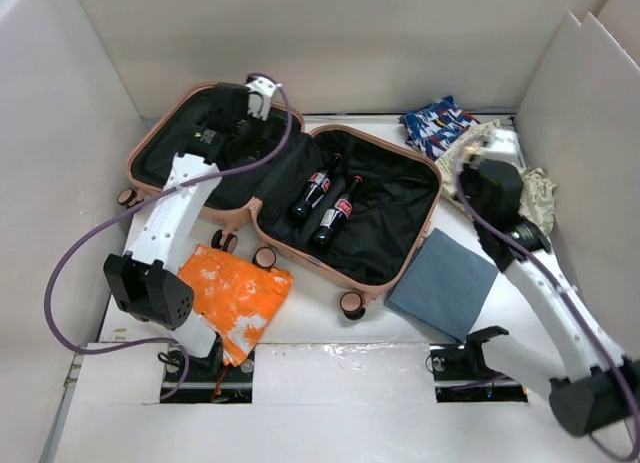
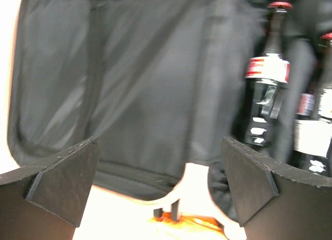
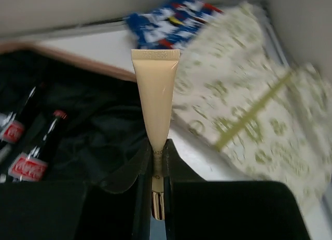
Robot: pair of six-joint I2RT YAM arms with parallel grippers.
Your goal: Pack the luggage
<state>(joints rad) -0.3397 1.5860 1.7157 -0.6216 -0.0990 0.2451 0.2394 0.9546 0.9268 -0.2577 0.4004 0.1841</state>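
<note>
Cream tube (image 3: 154, 89) pinched in right pincer (image 3: 157, 153) beside open luggage (image 1: 400, 218).

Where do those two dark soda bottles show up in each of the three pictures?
Top external: bottles lying side by side in the right half of the open luggage.
Left wrist: bottles at the right edge, looking upright.
Right wrist: bottles in the lower left corner.
Shared landmark: the luggage's black lining behind them.

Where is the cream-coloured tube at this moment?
In the right wrist view, the cream tube stands pinched by its lower end in the right end effector, between the open luggage to its left and the green-patterned cloth to its right.
</note>
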